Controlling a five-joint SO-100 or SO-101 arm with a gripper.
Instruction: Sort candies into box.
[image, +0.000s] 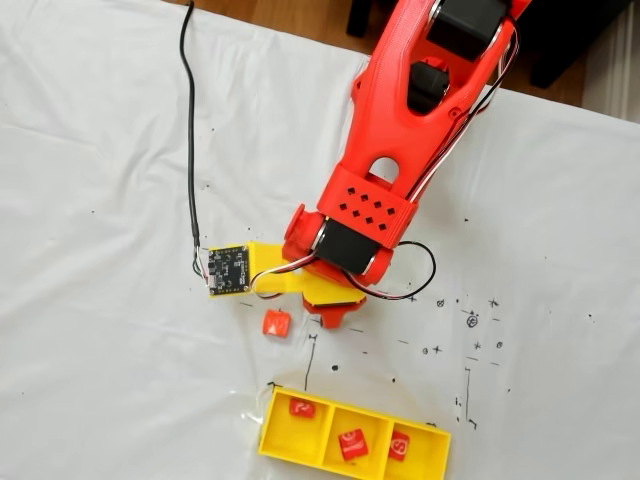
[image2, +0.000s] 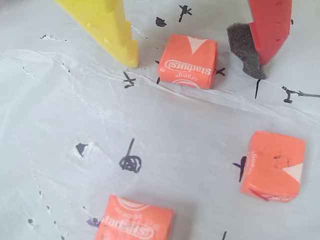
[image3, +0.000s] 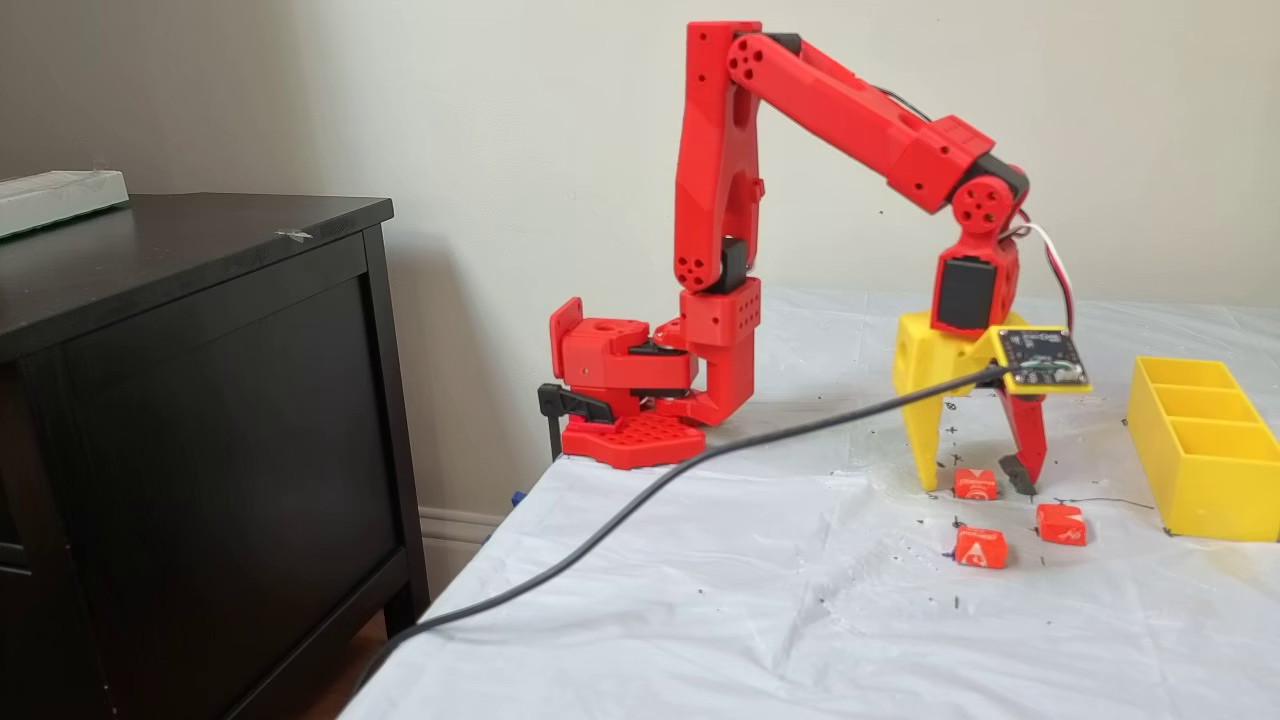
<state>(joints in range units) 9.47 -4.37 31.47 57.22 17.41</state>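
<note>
Beneath the arm in a fixed view, two loose candies are hidden; one candy (image: 276, 322) shows. The gripper (image3: 978, 482) points straight down, spread wide, its tips on the sheet either side of a candy (image2: 188, 61), not touching it. The box (image3: 1195, 445) stands beside it.

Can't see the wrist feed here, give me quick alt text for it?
The open gripper straddles one orange candy on the white sheet, yellow finger left, red finger right, neither touching it. Two more candies lie nearer the camera: one right, one at the bottom edge.
</note>
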